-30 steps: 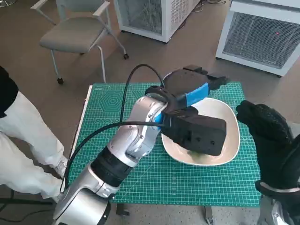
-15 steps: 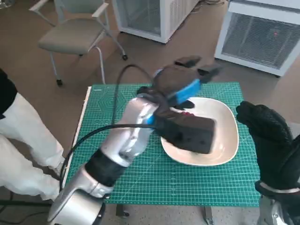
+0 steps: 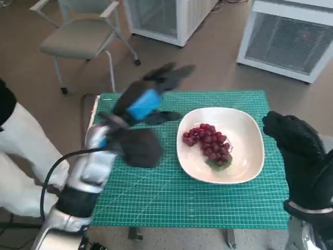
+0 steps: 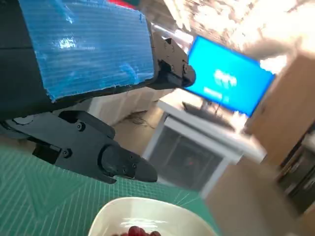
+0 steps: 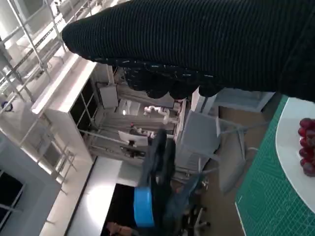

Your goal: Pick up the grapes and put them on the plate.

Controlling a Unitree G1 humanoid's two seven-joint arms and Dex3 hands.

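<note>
A bunch of red grapes (image 3: 208, 144) lies in the white plate (image 3: 244, 136) on the green mat, with a leaf at its near end. My left hand (image 3: 151, 94) is lifted over the mat's far left part, away from the plate, fingers spread and holding nothing. In the left wrist view the left hand's fingers (image 4: 103, 160) are apart above the plate's rim (image 4: 147, 209), where a few grapes (image 4: 140, 231) peek in. My gloved right hand (image 3: 294, 143) hovers at the plate's right side, empty. The right wrist view shows grapes (image 5: 307, 147) at the picture's edge.
The green cutting mat (image 3: 156, 192) covers the small table. A grey chair (image 3: 78, 39) stands beyond the table's far left corner. White cabinets (image 3: 286, 36) stand at the back. A person in white trousers (image 3: 21, 156) is close by the table's left side.
My left hand has let go of the grapes and swung left and up off the plate. The grapes, hidden under it before, now lie uncovered in the plate. The right hand has stayed put.
</note>
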